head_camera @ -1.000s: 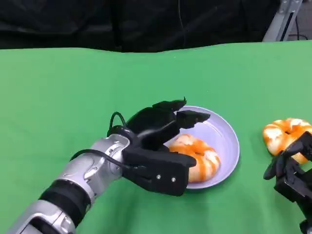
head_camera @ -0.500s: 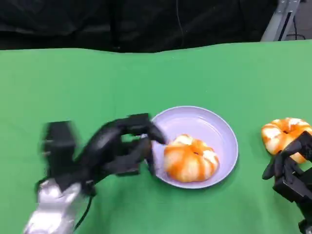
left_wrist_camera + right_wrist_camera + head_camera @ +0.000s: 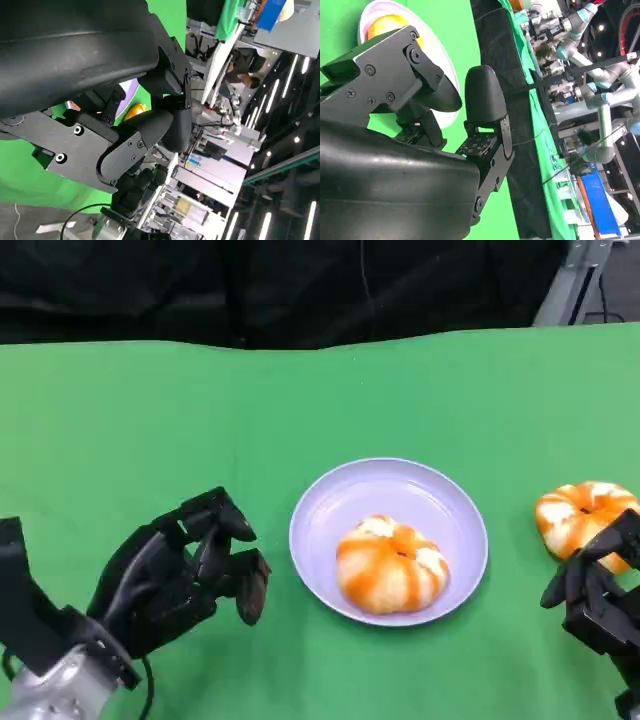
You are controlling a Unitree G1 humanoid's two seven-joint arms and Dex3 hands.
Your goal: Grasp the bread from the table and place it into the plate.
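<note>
An orange-and-white bread [image 3: 390, 564] lies in the lilac plate [image 3: 452, 506] at the table's centre; the right wrist view shows the same bread [image 3: 390, 24] and plate [image 3: 442, 56]. A second, similar bread [image 3: 577, 515] sits on the green cloth at the right edge. My left hand [image 3: 180, 576] hovers left of the plate, its fingers curled loosely apart and holding nothing. My right hand [image 3: 603, 592] stays low at the right, just in front of the second bread, fingers apart and empty. In the left wrist view my left hand [image 3: 125, 125] shows with a sliver of plate behind it.
The green cloth [image 3: 150, 430] covers the whole table, with a black backdrop behind its far edge. A metal frame leg [image 3: 568, 280] stands at the back right.
My left hand has let go of the bread in the plate and drawn back to the left and toward me. The right hand has stayed put.
</note>
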